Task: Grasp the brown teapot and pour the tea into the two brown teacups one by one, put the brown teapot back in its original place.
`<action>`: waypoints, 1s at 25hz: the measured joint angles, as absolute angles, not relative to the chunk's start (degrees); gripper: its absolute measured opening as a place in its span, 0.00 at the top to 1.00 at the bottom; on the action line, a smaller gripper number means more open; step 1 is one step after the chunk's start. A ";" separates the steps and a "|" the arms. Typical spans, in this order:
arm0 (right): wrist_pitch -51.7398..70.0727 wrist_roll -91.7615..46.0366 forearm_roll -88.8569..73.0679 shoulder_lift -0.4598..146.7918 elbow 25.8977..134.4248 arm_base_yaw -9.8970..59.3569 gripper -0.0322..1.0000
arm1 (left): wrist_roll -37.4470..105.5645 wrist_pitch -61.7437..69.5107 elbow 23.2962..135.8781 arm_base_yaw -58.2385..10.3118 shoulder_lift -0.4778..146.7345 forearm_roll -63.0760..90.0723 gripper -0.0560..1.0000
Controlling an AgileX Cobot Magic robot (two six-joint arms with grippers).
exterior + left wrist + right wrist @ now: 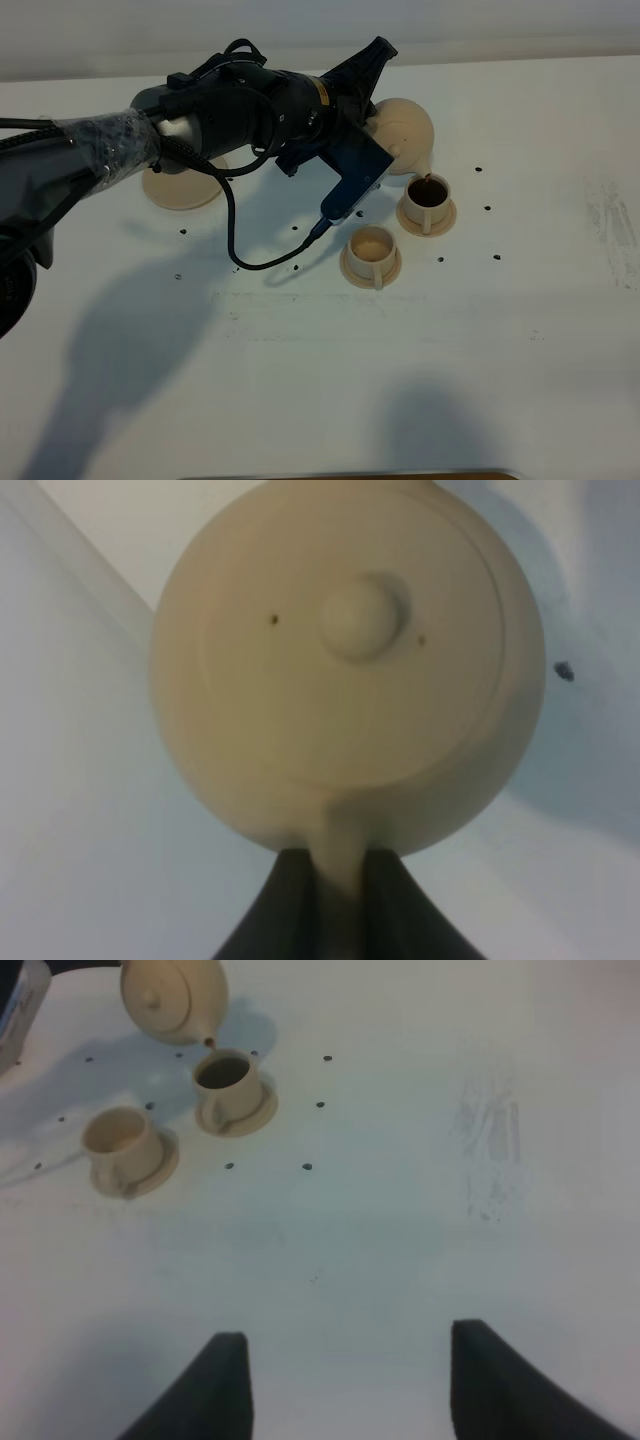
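Observation:
The brown teapot (408,128) hangs tilted above the table, its spout over the farther brown teacup (428,203), and a thin brown stream runs into that cup's dark tea. My left gripper (372,75) is shut on the teapot's loop handle; the left wrist view shows the lid and knob (355,620) with the handle between the dark fingers (280,910). The nearer teacup (372,252) looks pale inside. The flat saucer (185,188) lies at the left, partly behind the arm. My right gripper (345,1385) is open over bare table, well away from the teapot (175,995) and cups (225,1082).
Small black dots (487,208) are scattered on the white table around the cups. A black cable (232,225) loops down from the left arm near the nearer cup. A faint scuffed patch (490,1160) marks the table to the right.

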State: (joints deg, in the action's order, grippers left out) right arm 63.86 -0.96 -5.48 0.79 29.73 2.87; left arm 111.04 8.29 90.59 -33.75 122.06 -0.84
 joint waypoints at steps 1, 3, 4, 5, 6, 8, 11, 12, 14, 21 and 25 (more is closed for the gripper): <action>63.86 -0.96 -5.48 0.79 29.73 2.87 0.55 | 111.02 8.29 90.59 -33.75 122.06 -0.84 0.79; 63.86 -0.96 -5.48 0.79 29.73 2.87 0.55 | 110.96 8.60 90.59 -33.75 122.06 -0.84 0.79; 63.86 -0.96 -5.48 0.79 29.73 2.87 0.55 | 110.96 8.67 90.59 -33.75 122.06 -0.84 0.79; 63.86 -0.96 -5.48 0.79 29.73 2.87 0.55 | 110.90 8.73 90.59 -33.75 122.06 -0.84 0.79; 63.86 -0.96 -5.48 0.79 29.73 2.87 0.55 | 110.77 8.87 90.59 -33.75 122.06 -0.84 0.79; 63.86 -0.96 -5.48 0.79 29.73 2.87 0.55 | 109.88 9.06 90.59 -33.75 122.06 -0.84 0.79; 63.86 -0.96 -5.48 0.79 29.73 2.87 0.55 | 108.25 9.44 90.59 -33.75 122.06 -0.84 0.79; 63.86 -0.96 -5.48 0.79 29.73 2.87 0.55 | 107.98 9.47 90.59 -33.75 122.06 -0.84 0.79; 63.86 -0.96 -5.48 0.79 29.73 2.87 0.55 | 107.05 9.52 90.59 -33.75 122.06 -0.84 0.79; 63.86 -0.96 -5.48 0.79 29.73 2.87 0.55 | 102.58 9.70 90.59 -33.75 122.06 -0.84 0.79; 63.86 -0.96 -5.48 0.79 29.73 2.87 0.55 | 99.46 10.12 90.59 -33.68 121.99 -0.84 0.79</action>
